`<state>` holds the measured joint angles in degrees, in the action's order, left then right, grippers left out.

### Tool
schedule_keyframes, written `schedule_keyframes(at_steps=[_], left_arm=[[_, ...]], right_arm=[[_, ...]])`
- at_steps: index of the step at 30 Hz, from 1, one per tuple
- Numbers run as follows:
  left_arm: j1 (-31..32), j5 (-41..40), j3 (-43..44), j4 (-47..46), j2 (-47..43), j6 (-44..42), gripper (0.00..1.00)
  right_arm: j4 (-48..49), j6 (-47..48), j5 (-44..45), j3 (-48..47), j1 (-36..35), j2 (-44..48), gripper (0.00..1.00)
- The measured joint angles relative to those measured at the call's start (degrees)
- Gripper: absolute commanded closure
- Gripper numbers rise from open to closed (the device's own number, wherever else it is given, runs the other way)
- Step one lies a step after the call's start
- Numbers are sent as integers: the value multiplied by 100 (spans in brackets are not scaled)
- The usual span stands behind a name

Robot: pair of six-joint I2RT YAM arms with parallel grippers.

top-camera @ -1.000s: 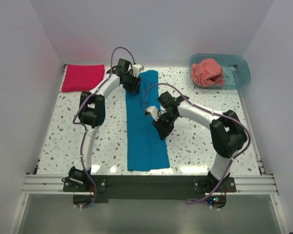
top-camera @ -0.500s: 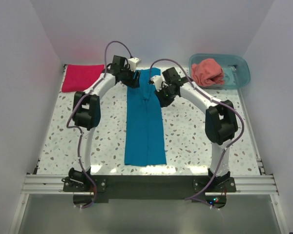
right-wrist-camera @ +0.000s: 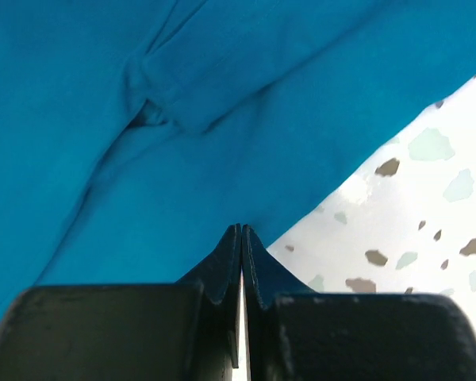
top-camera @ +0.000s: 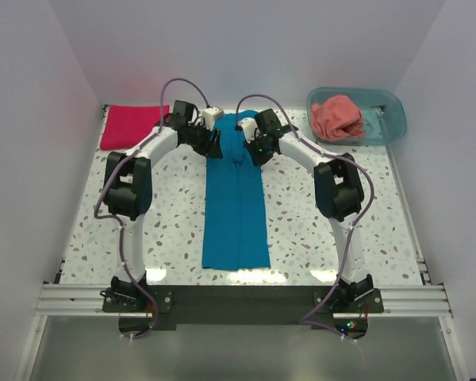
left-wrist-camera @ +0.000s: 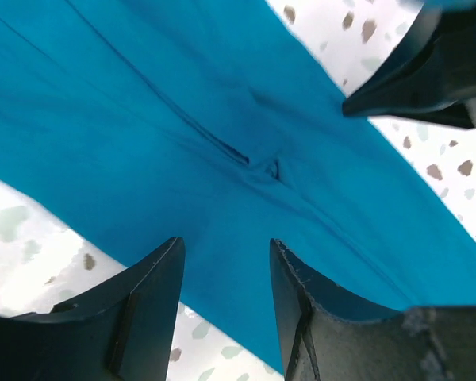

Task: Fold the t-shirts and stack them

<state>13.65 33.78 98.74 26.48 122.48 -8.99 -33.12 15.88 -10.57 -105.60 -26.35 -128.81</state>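
The teal-blue t-shirt (top-camera: 236, 206) lies folded into a long narrow strip down the middle of the table. My left gripper (top-camera: 211, 143) is open, its jaws over the strip's left edge near the far end (left-wrist-camera: 226, 242). My right gripper (top-camera: 254, 151) is shut with nothing seen between its fingers, its tips at the strip's right edge (right-wrist-camera: 241, 228). The blue cloth (left-wrist-camera: 182, 119) has a small pucker between the two grippers, also seen in the right wrist view (right-wrist-camera: 143, 111). The crimson-magenta t-shirt (top-camera: 133, 125) lies folded at the back left. The salmon-coral t-shirt (top-camera: 337, 117) is bunched in the tub.
A translucent teal plastic tub (top-camera: 385, 119) stands at the back right corner. White walls close in the speckled table (top-camera: 317, 222) on three sides. The right gripper's body shows at the top right of the left wrist view (left-wrist-camera: 428, 71).
My right gripper has moved from the strip's middle right edge up to its far end. My left gripper has risen slightly. The strip's near end now lies straighter.
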Motion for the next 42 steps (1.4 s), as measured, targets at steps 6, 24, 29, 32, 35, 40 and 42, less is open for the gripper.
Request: schedule_keyframes(at_steps=[6,24,29,32,35,40,42], left_arm=[[-9,-11,-17,79,719,136,53],[-170,-208,1473,330,1622,393,49],[-179,-197,1818,348,1816,393,43],[-179,-201,1904,402,1843,367,41],[-181,-186,1735,387,1696,243,38],[-223,-127,485,227,424,-114,28],[-236,-98,-7,103,-372,-308,19]], right_arm=[[238,44,319,-186,0,-407,100],[334,380,1526,-1333,-24,-1163,100],[413,608,1751,-1744,-15,-1443,96],[402,632,1746,-1801,-7,-1471,84],[385,616,1633,-1766,17,-1392,72],[293,627,1049,-918,74,-398,41],[275,684,789,-629,81,214,32]])
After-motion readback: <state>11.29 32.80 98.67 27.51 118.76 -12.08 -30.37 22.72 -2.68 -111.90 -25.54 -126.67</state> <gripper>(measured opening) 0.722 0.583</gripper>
